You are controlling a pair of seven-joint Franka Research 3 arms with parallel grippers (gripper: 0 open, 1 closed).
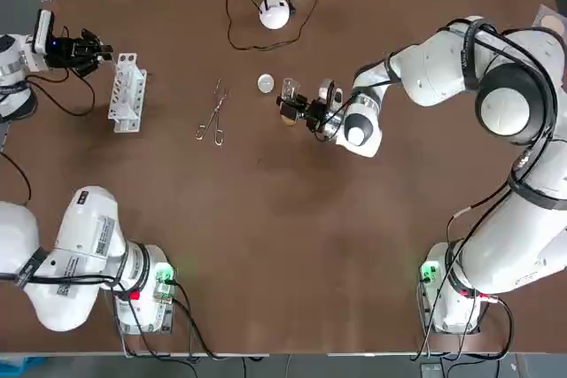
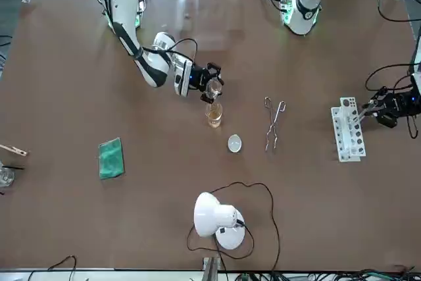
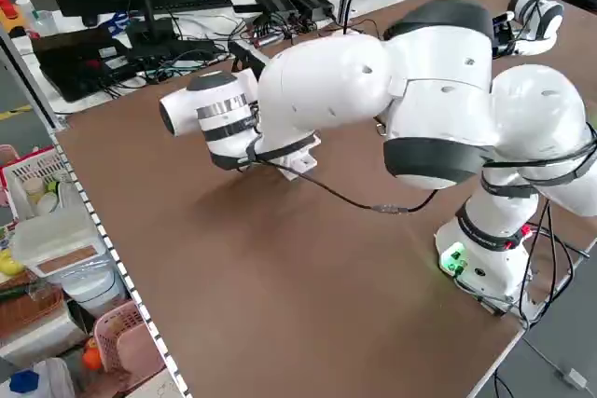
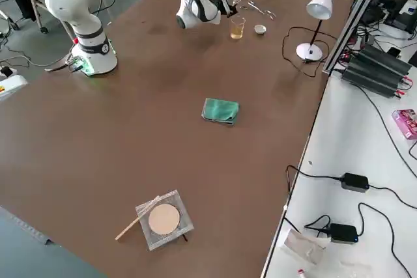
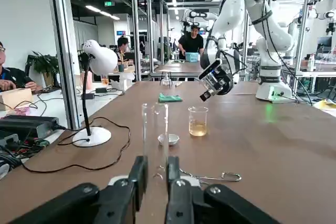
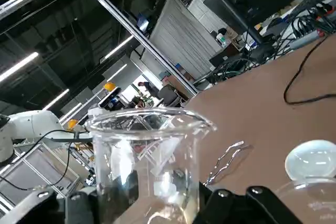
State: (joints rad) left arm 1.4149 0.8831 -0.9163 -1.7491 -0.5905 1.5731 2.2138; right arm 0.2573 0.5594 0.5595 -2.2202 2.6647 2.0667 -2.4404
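Note:
My right gripper (image 1: pixel 307 113) is shut on a small clear beaker (image 6: pixel 147 157), held just above and beside a standing beaker of amber liquid (image 2: pixel 214 115); the front view shows the right gripper (image 2: pixel 205 82) with its glass (image 2: pixel 213 87) over it. At the table's far left, my left gripper (image 1: pixel 96 50) is shut on a clear test tube (image 5: pixel 155 137), held upright next to the white tube rack (image 1: pixel 127 92). The left gripper (image 5: pixel 155 170) clamps the tube's lower part.
Metal tongs (image 1: pixel 213 117) and a small white dish (image 1: pixel 266 83) lie between rack and beaker. A white desk lamp (image 1: pixel 275 13) with its cable stands at the far edge. A green cloth (image 2: pixel 110 158) and a wire gauze square (image 4: pixel 163 219) lie on my right.

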